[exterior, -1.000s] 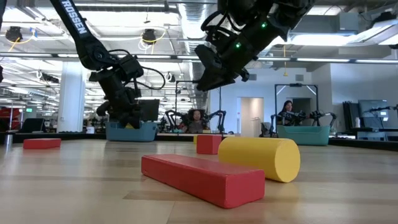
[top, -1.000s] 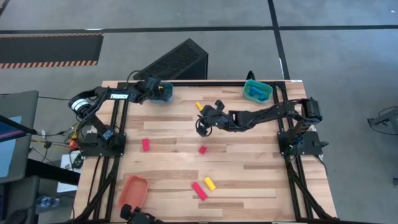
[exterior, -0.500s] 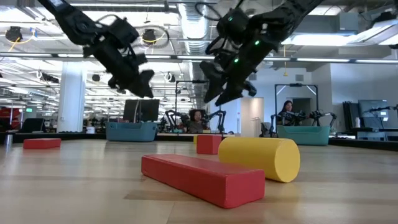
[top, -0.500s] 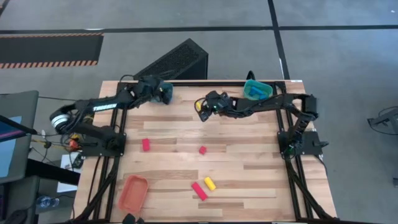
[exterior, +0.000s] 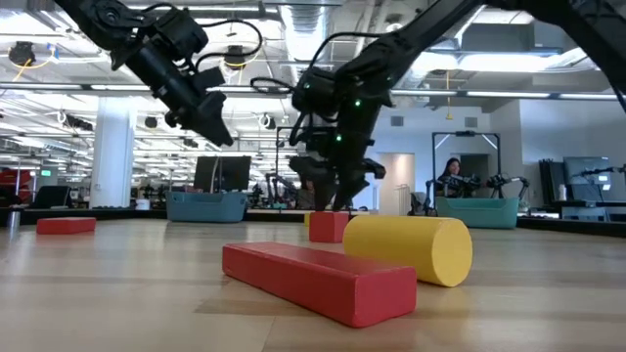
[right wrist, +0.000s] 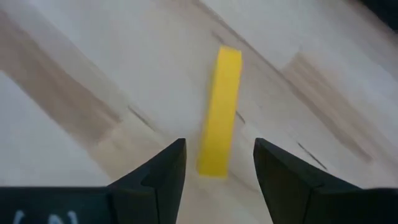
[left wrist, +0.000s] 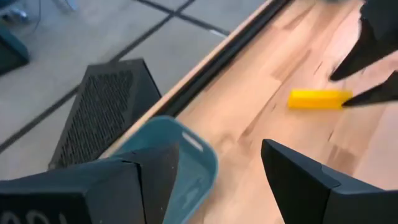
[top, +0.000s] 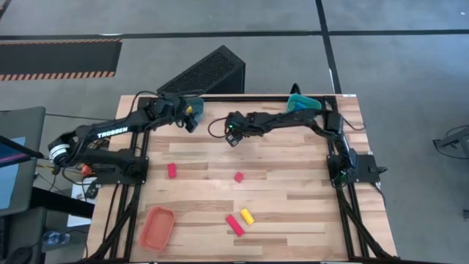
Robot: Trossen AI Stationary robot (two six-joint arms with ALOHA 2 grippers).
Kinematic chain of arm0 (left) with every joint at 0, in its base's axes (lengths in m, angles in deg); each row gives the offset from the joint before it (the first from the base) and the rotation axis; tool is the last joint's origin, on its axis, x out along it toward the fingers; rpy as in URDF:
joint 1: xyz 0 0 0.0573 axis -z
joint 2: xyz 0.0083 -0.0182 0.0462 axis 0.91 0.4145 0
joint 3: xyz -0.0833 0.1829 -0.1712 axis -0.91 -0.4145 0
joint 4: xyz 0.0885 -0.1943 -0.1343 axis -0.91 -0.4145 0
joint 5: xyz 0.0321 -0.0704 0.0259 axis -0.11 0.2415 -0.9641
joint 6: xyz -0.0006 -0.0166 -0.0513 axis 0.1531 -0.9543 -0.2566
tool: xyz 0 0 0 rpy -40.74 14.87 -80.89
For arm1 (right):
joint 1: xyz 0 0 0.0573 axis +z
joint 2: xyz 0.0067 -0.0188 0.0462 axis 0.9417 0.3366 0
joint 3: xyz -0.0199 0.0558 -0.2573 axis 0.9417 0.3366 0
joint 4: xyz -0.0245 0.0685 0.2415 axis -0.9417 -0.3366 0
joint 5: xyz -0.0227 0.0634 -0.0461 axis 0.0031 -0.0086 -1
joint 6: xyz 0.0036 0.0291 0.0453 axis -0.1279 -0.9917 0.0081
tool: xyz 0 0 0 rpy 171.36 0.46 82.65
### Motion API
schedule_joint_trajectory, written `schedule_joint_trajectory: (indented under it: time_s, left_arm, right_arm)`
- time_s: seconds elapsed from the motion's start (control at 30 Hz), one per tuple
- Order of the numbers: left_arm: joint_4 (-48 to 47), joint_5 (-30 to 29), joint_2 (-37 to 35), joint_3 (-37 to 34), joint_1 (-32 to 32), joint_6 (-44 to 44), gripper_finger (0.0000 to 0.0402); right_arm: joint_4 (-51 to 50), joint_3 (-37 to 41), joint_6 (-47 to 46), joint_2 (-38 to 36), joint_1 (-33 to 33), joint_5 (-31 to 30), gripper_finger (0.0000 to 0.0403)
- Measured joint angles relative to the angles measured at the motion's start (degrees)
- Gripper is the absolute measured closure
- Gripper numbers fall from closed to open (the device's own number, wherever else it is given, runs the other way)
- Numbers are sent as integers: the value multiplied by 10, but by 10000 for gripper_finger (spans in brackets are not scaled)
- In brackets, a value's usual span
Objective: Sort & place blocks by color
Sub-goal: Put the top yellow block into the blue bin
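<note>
A yellow bar (right wrist: 221,112) lies flat on the wooden table at the far middle; it also shows in the left wrist view (left wrist: 317,98). My right gripper (right wrist: 217,146) hangs open just above the bar's near end, one finger on either side, touching nothing; in the high view (top: 233,134) it hides the bar. My left gripper (top: 192,121) is open and empty above the near edge of the far-left teal tray (left wrist: 180,155). Two small red blocks (top: 171,170) (top: 238,177) lie mid-table. A red bar (top: 234,225) and a yellow piece (top: 248,216) lie near the front.
A second teal tray (top: 300,105) stands at the far right corner, an orange tray (top: 157,226) at the near left. A dark ribbed box (top: 209,72) lies on the floor beyond the far edge. People sit in the room behind.
My right gripper has come down over the yellow bar with its fingers pointing at the table. My left gripper has risen out of the far-left teal tray and drifted a little toward the near edge.
</note>
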Motion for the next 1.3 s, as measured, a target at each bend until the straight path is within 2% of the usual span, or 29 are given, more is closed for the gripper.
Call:
schedule_joint_trajectory:
  time_s: [0.13,0.27,0.4,0.53,0.63,0.73,0.9,1.0,1.17,1.3]
  left_arm:
    - [-8,-1,3,-2,3,0,180]
    - [71,0,1,-38,7,-2,180]
    - [132,18,1,-74,7,-19,180]
    - [143,41,1,-87,7,-34,180]
    - [146,69,1,-87,7,-34,180]
    - [142,127,1,-87,7,0,180]
    - [70,275,2,-87,16,150,180]
    - [47,348,2,-87,31,188,180]
    - [76,363,2,-87,70,193,180]
    - [91,362,2,-87,110,197,180]
  right_arm:
    - [-32,-22,-2,18,-3,4,196]
    - [-42,-20,-2,24,-7,15,224]
    - [-38,-17,-1,23,-5,20,290]
    - [-34,-17,20,20,5,12,366]
    - [-34,-17,37,20,28,0,368]
    - [-33,-17,36,18,60,-13,366]
    - [-1,-18,41,-22,108,32,359]
    - [-3,-17,66,-55,130,33,363]
    - [36,-18,113,-90,154,83,361]
    - [45,-17,113,-92,168,90,361]
